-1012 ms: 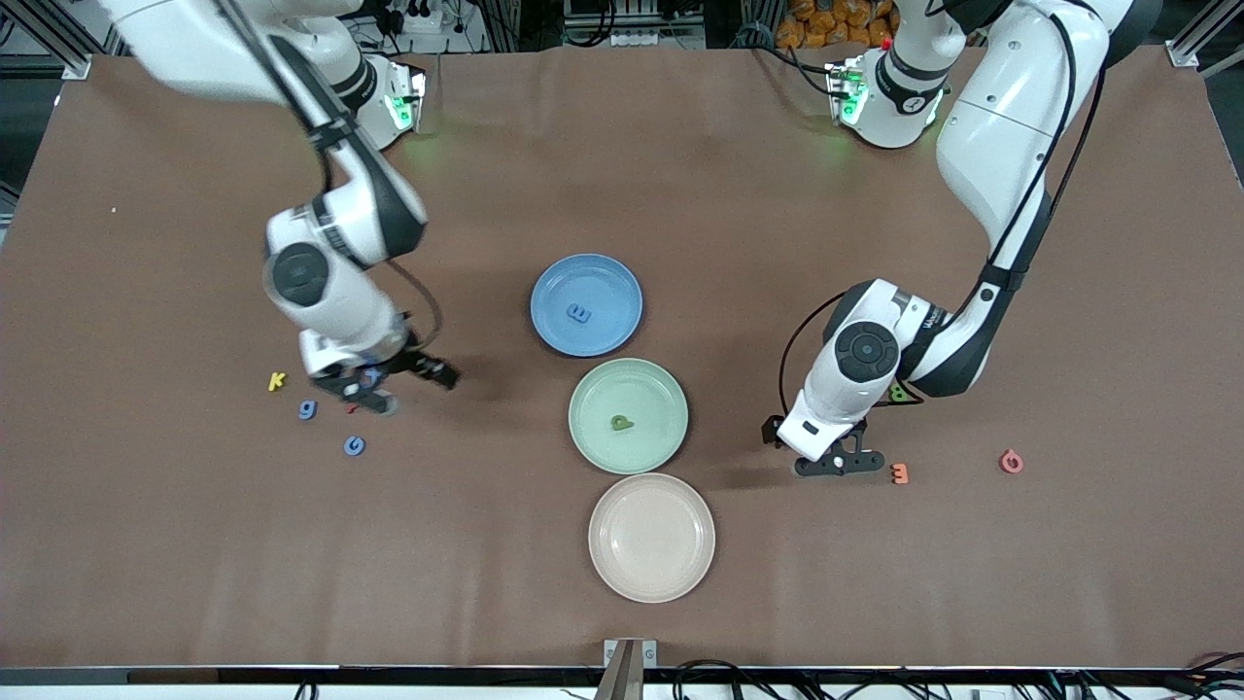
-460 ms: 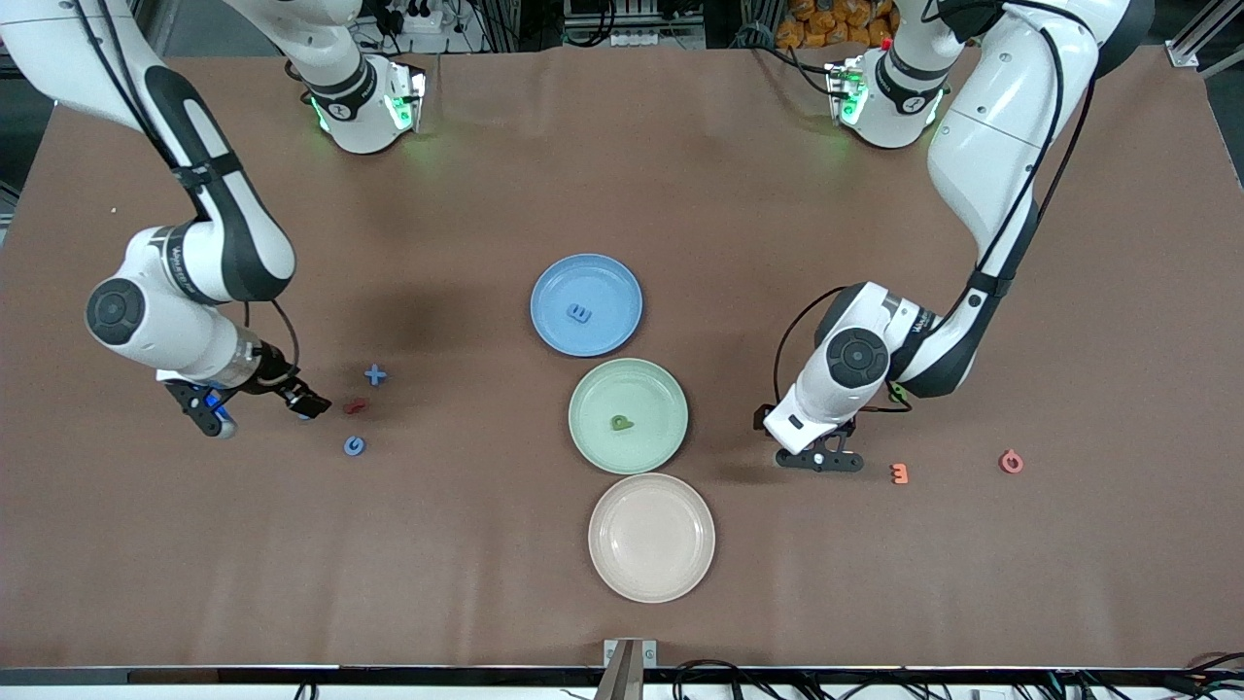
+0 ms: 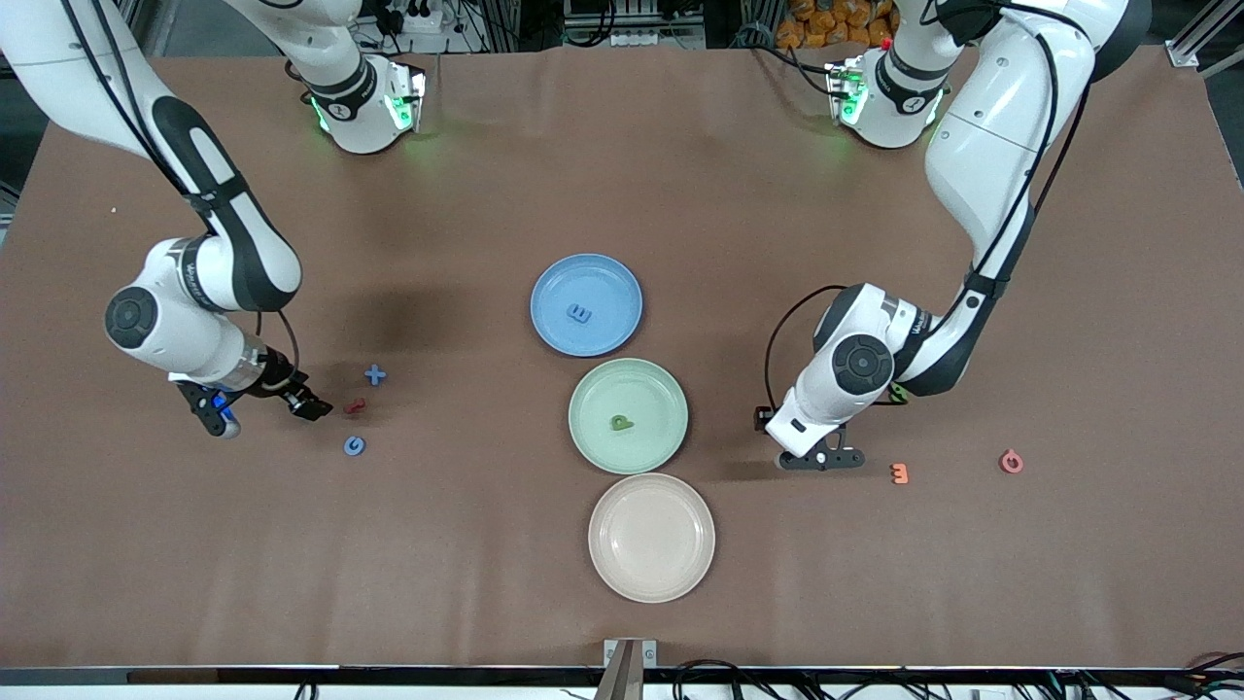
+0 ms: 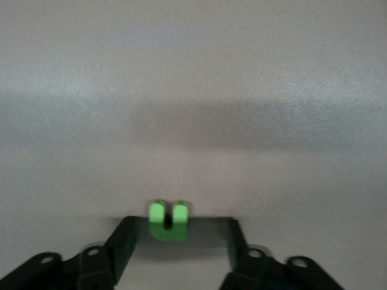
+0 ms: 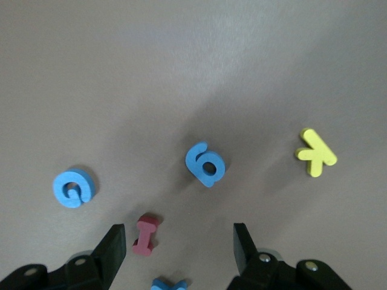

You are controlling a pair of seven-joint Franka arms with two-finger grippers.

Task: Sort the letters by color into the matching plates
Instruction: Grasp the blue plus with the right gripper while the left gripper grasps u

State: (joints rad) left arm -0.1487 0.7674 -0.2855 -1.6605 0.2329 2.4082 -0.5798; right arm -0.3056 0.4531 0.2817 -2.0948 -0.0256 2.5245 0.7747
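Observation:
The blue plate [image 3: 612,282] holds a blue letter [image 3: 579,313]. The mint green plate [image 3: 653,389], nearer the camera, holds a green letter [image 3: 620,422]. My right gripper [image 3: 259,408] is open low over the table at the right arm's end. In the right wrist view [image 5: 178,248] it faces a blue 6 [image 5: 205,163], a blue G [image 5: 73,188] and a blue plus [image 5: 166,284]. The plus [image 3: 375,374] and G [image 3: 355,445] also show in front. My left gripper [image 3: 821,459] is open and low beside the green plate. A green letter [image 4: 168,219] lies between its fingertips [image 4: 233,238], not gripped.
A cream-beige plate [image 3: 651,574] sits nearest the camera. A red I [image 3: 354,406] lies among the blue letters, and a yellow K [image 5: 315,154] beside the blue 6. An orange 3 [image 3: 900,473] and a pink letter [image 3: 1012,461] lie toward the left arm's end. Another green letter [image 3: 899,392] peeks from under the left arm.
My right arm swung from over the blue plus toward its end of the table, uncovering the plus and red I and hiding the K and 6. My left gripper crept toward the green plate.

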